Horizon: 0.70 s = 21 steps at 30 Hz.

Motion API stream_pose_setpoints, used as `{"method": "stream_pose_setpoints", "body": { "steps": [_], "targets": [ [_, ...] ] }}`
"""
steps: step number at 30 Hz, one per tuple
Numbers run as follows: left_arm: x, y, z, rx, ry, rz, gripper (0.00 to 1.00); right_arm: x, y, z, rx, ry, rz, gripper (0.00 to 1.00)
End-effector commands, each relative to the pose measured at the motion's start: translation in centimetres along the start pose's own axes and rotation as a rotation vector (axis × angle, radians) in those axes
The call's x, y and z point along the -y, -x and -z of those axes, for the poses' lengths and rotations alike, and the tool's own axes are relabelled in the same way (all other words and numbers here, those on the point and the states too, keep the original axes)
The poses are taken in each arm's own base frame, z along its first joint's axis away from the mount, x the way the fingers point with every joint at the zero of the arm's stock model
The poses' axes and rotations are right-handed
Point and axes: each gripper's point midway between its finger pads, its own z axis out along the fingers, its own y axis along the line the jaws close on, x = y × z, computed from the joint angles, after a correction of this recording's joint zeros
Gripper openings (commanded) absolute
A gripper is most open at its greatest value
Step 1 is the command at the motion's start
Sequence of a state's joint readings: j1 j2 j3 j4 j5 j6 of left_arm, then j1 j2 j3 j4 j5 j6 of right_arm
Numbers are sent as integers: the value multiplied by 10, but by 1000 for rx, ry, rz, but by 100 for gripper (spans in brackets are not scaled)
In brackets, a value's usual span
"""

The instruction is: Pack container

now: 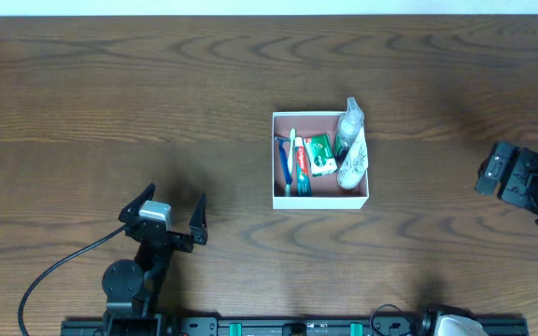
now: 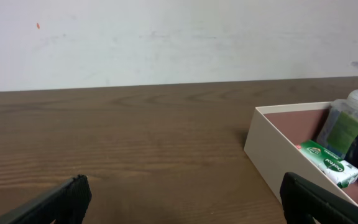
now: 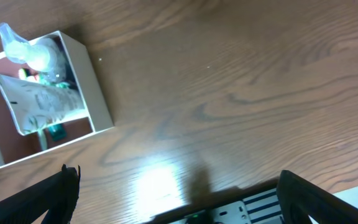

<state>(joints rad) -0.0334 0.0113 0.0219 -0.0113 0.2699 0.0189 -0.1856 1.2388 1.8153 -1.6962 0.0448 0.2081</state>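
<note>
The container (image 1: 320, 202), a square white-walled box with a pink-brown inside, sits at the table's centre. It holds a blue razor, a pale green toothbrush, a red toothpaste tube (image 1: 301, 170), a green packet (image 1: 321, 154), a clear bottle (image 1: 348, 126) and a white pouch (image 1: 354, 164). My left gripper (image 1: 174, 195) stands open near the front left, well clear of the box, with nothing between its fingers. In the left wrist view the container (image 2: 272, 146) lies to the right of the left gripper (image 2: 185, 183). My right gripper (image 3: 179, 186) is open and empty, and the container (image 3: 95, 93) is at upper left.
The right arm (image 1: 521, 177) hovers at the table's right edge. A black cable (image 1: 54, 271) runs from the left arm's wrist toward the front. A mounting rail (image 1: 297, 327) lines the front edge. A white wall (image 2: 166, 37) backs the table's far side.
</note>
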Motion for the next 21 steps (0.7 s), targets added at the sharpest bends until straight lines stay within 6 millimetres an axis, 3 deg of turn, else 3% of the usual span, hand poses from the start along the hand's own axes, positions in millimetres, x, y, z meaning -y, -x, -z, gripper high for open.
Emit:
{"method": "stream_pose_setpoints", "body": {
  "steps": [1, 16, 21],
  "targets": [
    [-1, -17, -1, -50, 0, 17, 98, 10, 0, -1, 4, -55, 33, 99],
    [-1, -17, -1, -50, 0, 17, 98, 10, -1, -2, -2, -56, 37, 99],
    [-1, -17, -1, -50, 0, 17, 98, 10, -2, -14, 10, -52, 39, 99]
  ]
}}
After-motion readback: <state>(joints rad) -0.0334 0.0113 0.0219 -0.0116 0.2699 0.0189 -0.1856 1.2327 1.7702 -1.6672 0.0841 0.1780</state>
